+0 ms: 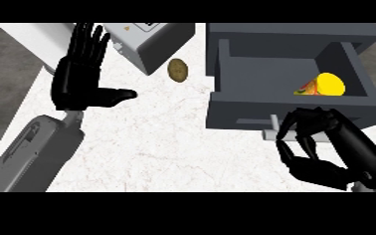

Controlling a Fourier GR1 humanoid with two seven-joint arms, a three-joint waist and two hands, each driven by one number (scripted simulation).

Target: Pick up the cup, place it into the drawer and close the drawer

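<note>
A yellow cup (323, 85) with a red and orange pattern lies on its side inside the open dark grey drawer (249, 110), at its right end. My right hand (323, 147) hovers just in front of the drawer's front panel, fingers curled and holding nothing. The fingertips sit near the pale handle (273, 123) under the panel. My left hand (82, 74) rests at the left of the counter, open with fingers pointing up and thumb out to the right.
A brown potato (178, 70) lies on the white marbled counter (161, 144) between my left hand and the drawer. A grey toaster-like box (150, 42) stands at the back, left of the drawer.
</note>
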